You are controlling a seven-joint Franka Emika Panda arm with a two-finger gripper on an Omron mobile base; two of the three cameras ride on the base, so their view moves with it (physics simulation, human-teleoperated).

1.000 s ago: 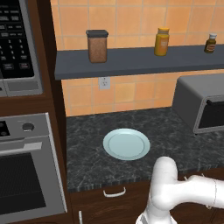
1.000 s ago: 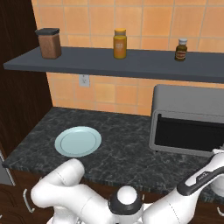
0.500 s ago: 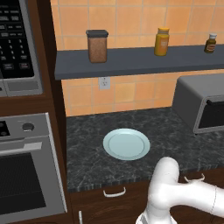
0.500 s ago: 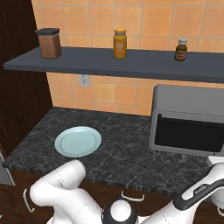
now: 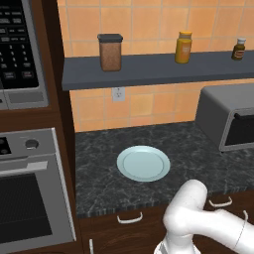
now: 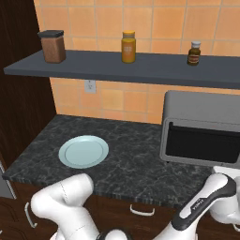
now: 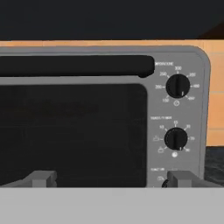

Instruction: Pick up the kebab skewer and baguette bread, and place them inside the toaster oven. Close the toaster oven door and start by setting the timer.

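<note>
From the left base view you see the oven (image 5: 225,116) at the right end of the desk (image 5: 99,186), door (image 5: 240,130) shut, and a pale plate (image 5: 143,162) mid-desk near the front edge.

From the right base view the oven (image 6: 201,129) sits toward the back right of the desk (three jars stand on the shelf (image 6: 131,68) above).

In the hand view your hand (image 7: 111,178) is spread wide open, gripping nothing, facing the door (image 7: 72,131); three knobs (image 7: 177,111) sit right of the glass.

The plate (image 5: 143,163) lies on the counter (image 5: 99,186) left of the toaster oven (image 5: 229,118); three jars, seemingly, stand on the shelf (image 5: 149,69) above.
</note>
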